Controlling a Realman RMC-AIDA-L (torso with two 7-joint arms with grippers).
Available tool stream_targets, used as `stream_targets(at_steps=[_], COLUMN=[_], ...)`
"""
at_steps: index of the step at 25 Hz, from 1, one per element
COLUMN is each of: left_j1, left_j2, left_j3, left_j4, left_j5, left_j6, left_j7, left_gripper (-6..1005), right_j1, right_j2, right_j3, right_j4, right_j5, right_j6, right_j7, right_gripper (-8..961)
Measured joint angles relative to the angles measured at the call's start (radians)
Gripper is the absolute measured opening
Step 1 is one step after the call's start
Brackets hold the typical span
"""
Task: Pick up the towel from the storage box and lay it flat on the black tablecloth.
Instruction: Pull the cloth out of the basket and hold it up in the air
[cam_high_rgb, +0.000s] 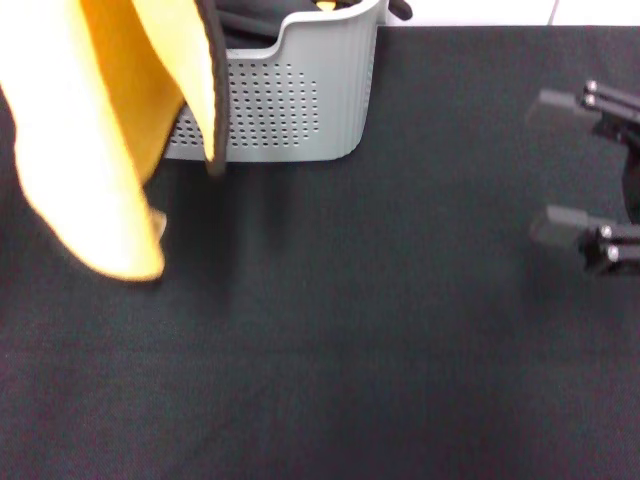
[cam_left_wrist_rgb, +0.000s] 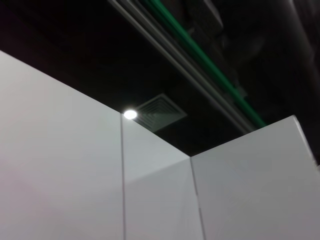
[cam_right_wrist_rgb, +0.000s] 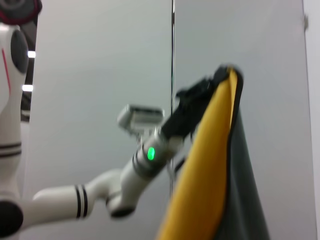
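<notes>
Towel: where it hangs at the head view's left, the yellow-orange plush towel with black edging (cam_high_rgb: 90, 140) is seen lifted clear of the box, draped downward in folds, its lower corner above the black cloth; whether that corner touches the cloth cannot be told.
Towel, right wrist view: the same towel (cam_right_wrist_rgb: 205, 170) is seen hanging from one pinched top corner, yellow face on one side, dark grey face on the other.
Left gripper: the left gripper (cam_right_wrist_rgb: 200, 102) is seen only in the right wrist view, raised high, its dark fingers clamped together on the towel's top corner.
Left arm pose: the white left arm with black bands and a green light (cam_right_wrist_rgb: 125, 175) is shown angled upward from the body, wrist uppermost.
Left wrist view: white partition panels (cam_left_wrist_rgb: 60, 165), a dark ceiling and a round lamp (cam_left_wrist_rgb: 130, 114) are shown.
Storage box: the light grey perforated plastic storage box (cam_high_rgb: 300, 95) is set on the cloth at the far edge, partly covered by the towel in the head view; dark fabric is seen inside it.
Black tablecloth: the large plain black woven tablecloth (cam_high_rgb: 360, 330) is spread over the worktop.
Right gripper: the right gripper (cam_high_rgb: 566, 165) is held low at the right side, well apart from box and towel, its two black fingers spread apart and nothing held between them.
</notes>
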Motion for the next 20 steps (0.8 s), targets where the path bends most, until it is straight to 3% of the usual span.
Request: stream_targets(at_steps=[7, 14, 16, 20], left_j1=[-0.020, -0.099, -0.119, -0.146], left_j2=[-0.002, -0.003, -0.004, -0.004], left_j3=[0.001, 0.028, 0.040, 0.080], left_j4=[-0.127, -0.238, -0.264, -0.302], left_j5=[-0.005, -0.009, -0.009, -0.020], left_j6=[0.108, 0.125, 0.126, 0.127], left_j7=[-0.009, 0.006, 0.020, 0.061], left_gripper=[16, 16, 16, 16], right_j1=[0.073, 0.167, 0.205, 0.214], right_j2=[0.004, 0.004, 0.004, 0.004], right_j3=[-0.004, -0.052, -0.157, -0.304], right_j4=[0.127, 0.272, 0.324, 0.327], right_j5=[0.077, 0.140, 0.213, 0.318], right_j6=[0.004, 0.031, 0.074, 0.118], right_j7=[-0.074, -0.142, -0.178, -0.212], right_gripper=[840, 839, 836, 830])
